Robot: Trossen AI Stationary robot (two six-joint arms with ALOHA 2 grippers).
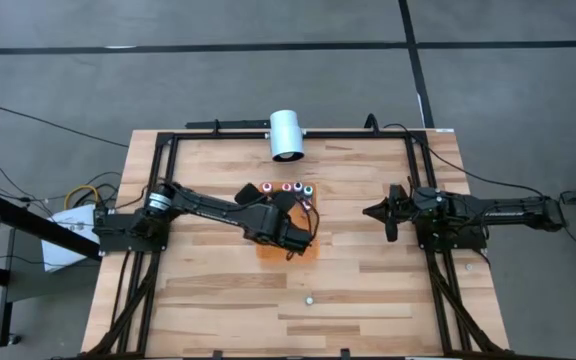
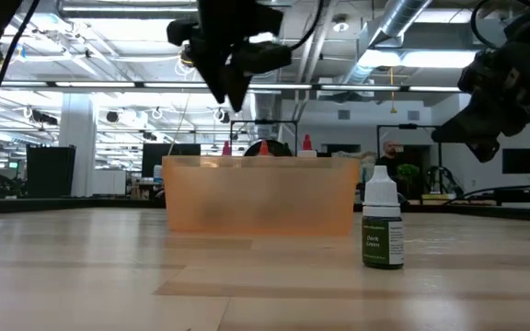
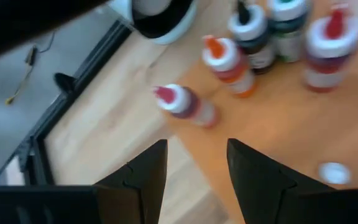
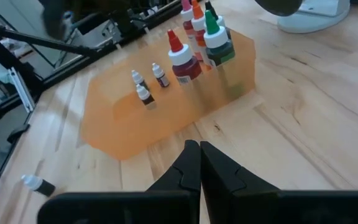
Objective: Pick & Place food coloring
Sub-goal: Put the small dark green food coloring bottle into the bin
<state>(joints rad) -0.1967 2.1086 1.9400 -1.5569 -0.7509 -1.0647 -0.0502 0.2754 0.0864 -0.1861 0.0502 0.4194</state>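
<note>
My left end effector (image 3: 194,165) hovers half-open and empty over the orange mat (image 1: 303,252). The lone dark-green food coloring bottle (image 1: 309,298) stands upright toward the desk's near edge, closer to this arm. The right end effector (image 4: 199,163) waits closed.

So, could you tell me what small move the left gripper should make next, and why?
Probably ease the left gripper back to the left, away from the orange tray and its bottles. It is open and empty above the orange tray. The right gripper waits shut at the table's right.
</note>
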